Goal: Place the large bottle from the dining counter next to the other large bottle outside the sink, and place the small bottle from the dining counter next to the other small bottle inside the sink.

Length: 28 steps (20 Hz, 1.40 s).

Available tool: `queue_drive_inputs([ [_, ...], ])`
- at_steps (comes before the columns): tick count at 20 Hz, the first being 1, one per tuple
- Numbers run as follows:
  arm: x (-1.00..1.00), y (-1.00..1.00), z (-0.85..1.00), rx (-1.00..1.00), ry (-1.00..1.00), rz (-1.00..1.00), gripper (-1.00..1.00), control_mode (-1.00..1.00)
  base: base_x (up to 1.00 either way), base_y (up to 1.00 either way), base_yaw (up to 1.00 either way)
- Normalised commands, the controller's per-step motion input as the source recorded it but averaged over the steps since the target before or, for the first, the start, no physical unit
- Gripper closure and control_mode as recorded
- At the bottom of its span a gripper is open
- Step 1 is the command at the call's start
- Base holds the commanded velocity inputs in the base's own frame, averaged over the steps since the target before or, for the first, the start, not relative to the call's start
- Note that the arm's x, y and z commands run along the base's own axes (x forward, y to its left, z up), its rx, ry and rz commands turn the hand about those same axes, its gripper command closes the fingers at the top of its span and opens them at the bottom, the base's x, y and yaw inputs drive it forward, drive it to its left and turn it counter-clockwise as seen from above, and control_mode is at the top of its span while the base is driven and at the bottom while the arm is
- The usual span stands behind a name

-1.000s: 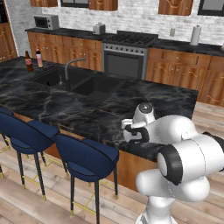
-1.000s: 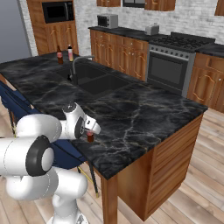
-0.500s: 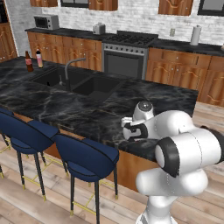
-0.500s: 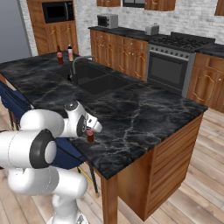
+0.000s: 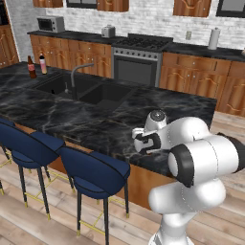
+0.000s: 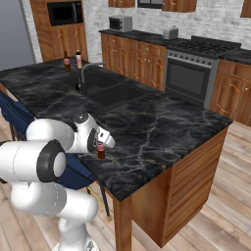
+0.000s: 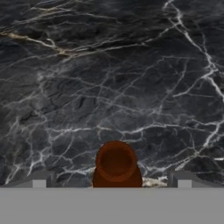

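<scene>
Hand view shows the small bottle standing upright on the marble surface, at 6 o'clock in the frame, centred between the two spread fingers, which are not yet pinching it.

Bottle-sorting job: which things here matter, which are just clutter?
Job:
small bottle between gripper fingers
large bottle
other large bottle
sink
dining counter

Clutter:
stools
stove
microwave
toaster
</scene>
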Motion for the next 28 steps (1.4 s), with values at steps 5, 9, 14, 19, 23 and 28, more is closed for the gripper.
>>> queue_drive_inputs([
  [5,0.11,0.0,-0.05,0.0,0.0,0.0,1.0,-1.0,0.0,0.0,0.0],
  [9,0.03,0.0,0.0,0.0,0.0,0.0,1.0,-1.0,0.0,0.0,0.0],
  [14,0.0,0.0,0.0,0.0,0.0,0.0,1.0,-1.0,0.0,0.0,0.0],
  [19,-0.03,0.0,0.0,0.0,-0.01,0.0,1.0,-1.0,0.0,0.0,0.0],
  [23,-0.25,0.0,0.1,0.0,-0.05,0.0,1.0,-1.0,0.0,0.0,0.0],
  [28,-0.36,0.0,0.21,0.0,-0.08,0.0,1.0,-1.0,0.0,0.0,0.0],
])
